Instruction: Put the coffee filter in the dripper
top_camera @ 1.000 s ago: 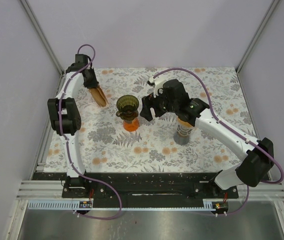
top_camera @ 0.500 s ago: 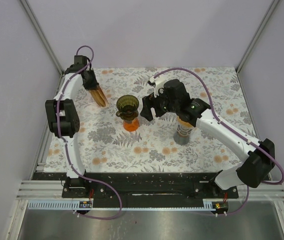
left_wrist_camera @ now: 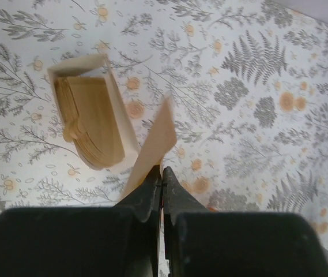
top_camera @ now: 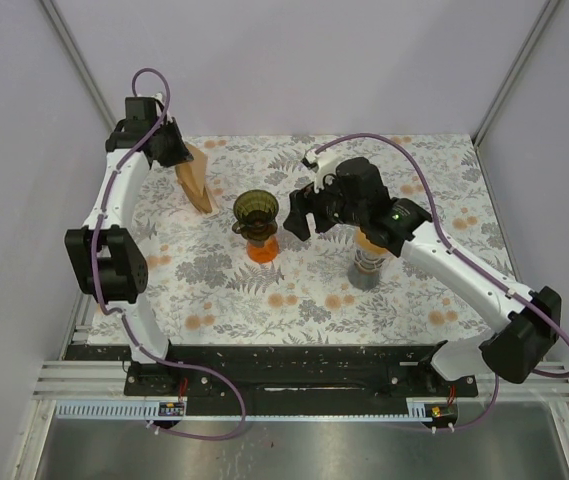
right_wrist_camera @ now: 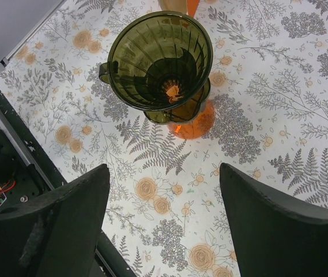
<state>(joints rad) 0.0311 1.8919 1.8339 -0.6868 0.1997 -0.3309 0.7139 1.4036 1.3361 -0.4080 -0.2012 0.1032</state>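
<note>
From above, the left gripper [top_camera: 180, 155] sits at the far left of the floral cloth [top_camera: 414, 300], clamped on a tan coffee filter [top_camera: 196, 182]. The dripper [top_camera: 255, 208] stands upright on an orange base [top_camera: 262, 248] mid-table, apart from the filter. The right gripper [top_camera: 299, 215] hangs just right of the dripper, and a grey container [top_camera: 367, 268] stands under that arm.

The left wrist view shows the jaws pinched together on the filter's lower edge, with a filter stack [left_wrist_camera: 89, 124] in a cream holder lying beside it.

The right wrist view looks into the dripper's ribbed cone, with that gripper's jaws spread wide and holding nothing.
</note>
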